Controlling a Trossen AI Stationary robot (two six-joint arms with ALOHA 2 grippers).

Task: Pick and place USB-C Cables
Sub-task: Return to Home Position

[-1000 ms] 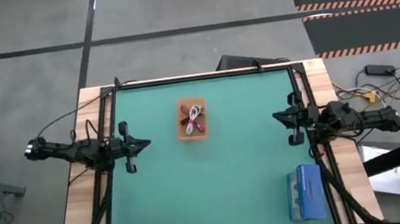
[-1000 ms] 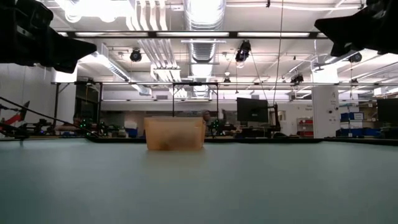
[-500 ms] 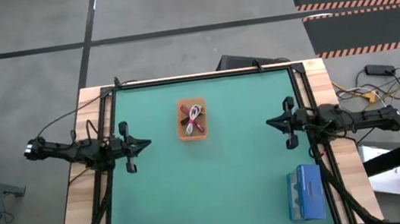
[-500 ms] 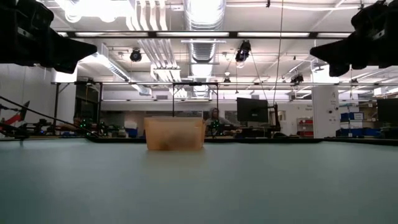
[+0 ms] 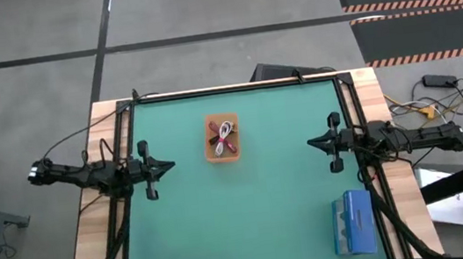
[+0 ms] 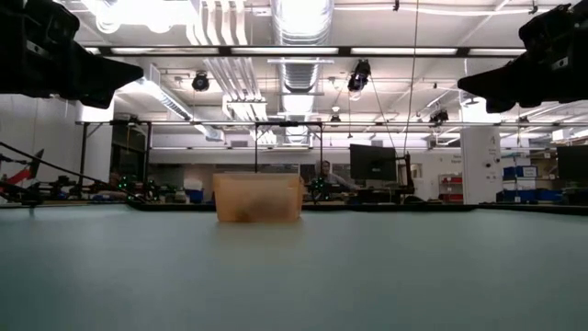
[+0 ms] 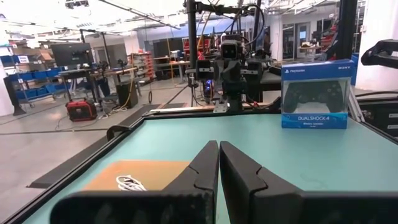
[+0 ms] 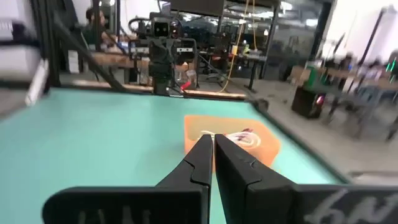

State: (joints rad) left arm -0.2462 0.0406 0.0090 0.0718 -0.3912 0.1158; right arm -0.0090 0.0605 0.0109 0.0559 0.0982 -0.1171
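Green table [image 5: 250, 207], USB-C Cables [image 5: 223, 136] in orange bin [image 5: 210, 155], apart from right hand [image 5: 312, 143]

Smooth matt green mat [image 5: 250, 207] over table top; pale bare wood table border [image 5: 87, 253]. Translucent orange plastic bin [image 6: 258, 198], faintly frosted. Glossy printed blue cardboard box [image 7: 314, 93]. Left gripper [image 7: 219, 146]: matt black plastic. Smooth white plastic-sheathed cable [image 7: 127, 183].
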